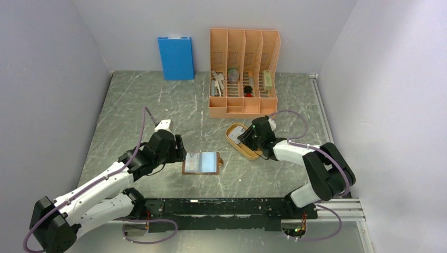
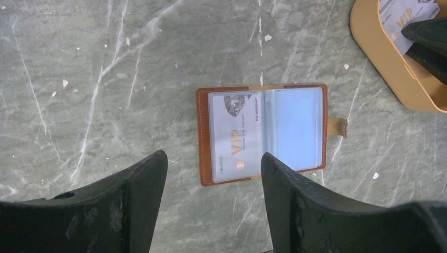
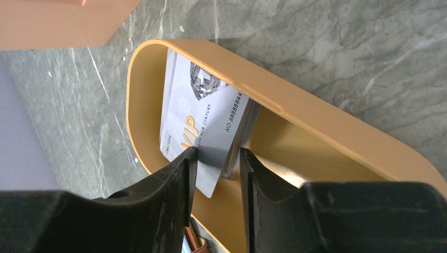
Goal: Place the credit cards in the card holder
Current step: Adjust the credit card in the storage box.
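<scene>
- Credit cards point(image 3: 203, 113) lie as a small stack inside the orange oval tray point(image 3: 327, 132), tilted up against its long wall. The top card shows a diamond picture and gold "VIP" lettering.
- Another card point(image 2: 234, 134) of the same print sits in a clear sleeve of the card holder point(image 2: 292, 129), in the half away from the snap tab point(image 2: 337, 127).
- The card holder lies open and flat on the grey marbled table point(image 1: 137, 110), sleeves up, just left of the tray in the top view and not touching it.
- The right gripper point(image 3: 216, 158) reaches into the tray with its jaws narrowly apart, one finger on each side of the stack's lower end. One fingertip point(image 3: 188, 158) meets the face of the top card, but whether the pair already pinches the cards cannot be told.
- The left gripper point(image 2: 213, 161) hovers by the left edge of the card holder, its jaws spread wide and holding nothing.
- At the back of the table stand a tall orange desk organizer point(image 1: 243, 52) with small items in its slots and a blue box point(image 1: 175, 58) leaning on the wall.
</scene>
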You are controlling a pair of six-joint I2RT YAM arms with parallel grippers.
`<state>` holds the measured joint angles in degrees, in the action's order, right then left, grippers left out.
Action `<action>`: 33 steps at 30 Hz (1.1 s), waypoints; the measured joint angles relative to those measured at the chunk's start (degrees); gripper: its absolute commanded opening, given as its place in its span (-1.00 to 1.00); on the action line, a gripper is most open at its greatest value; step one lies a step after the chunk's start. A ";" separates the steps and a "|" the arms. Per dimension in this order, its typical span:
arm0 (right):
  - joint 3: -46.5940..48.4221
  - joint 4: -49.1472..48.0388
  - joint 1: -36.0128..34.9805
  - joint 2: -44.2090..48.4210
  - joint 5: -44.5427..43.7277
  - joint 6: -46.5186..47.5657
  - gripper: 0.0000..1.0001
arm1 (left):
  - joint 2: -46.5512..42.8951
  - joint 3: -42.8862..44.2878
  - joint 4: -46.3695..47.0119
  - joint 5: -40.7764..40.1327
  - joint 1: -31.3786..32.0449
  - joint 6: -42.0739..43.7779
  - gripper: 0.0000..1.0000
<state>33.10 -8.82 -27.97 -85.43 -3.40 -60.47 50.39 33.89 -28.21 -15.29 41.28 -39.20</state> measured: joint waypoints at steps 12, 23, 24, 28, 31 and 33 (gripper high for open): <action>-0.92 0.33 0.26 1.09 0.66 0.28 -0.14 | -0.04 0.00 -0.20 -0.24 0.33 -0.04 0.40; -0.79 0.59 0.31 2.12 1.25 0.28 -0.45 | -0.28 0.00 -0.50 -1.22 1.36 -0.48 0.40; -0.81 0.61 0.33 2.45 1.22 0.28 -0.48 | -0.28 0.00 -0.52 -1.25 1.38 -0.50 0.40; -0.87 0.83 0.37 4.17 1.25 0.44 -0.58 | -0.31 0.00 -0.57 -1.33 1.53 -0.57 0.40; -0.87 0.98 0.37 4.81 1.25 0.55 -0.65 | -0.28 0.00 -0.57 -1.42 1.57 -0.59 0.40; -0.87 0.96 0.37 4.85 1.31 0.61 -0.67 | -0.31 0.00 -0.57 -1.44 1.57 -0.59 0.40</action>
<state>32.23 -7.86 -27.59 -80.58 -2.09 -59.86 50.09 33.89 -28.77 -16.73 42.85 -39.79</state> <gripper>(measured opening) 0.184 0.701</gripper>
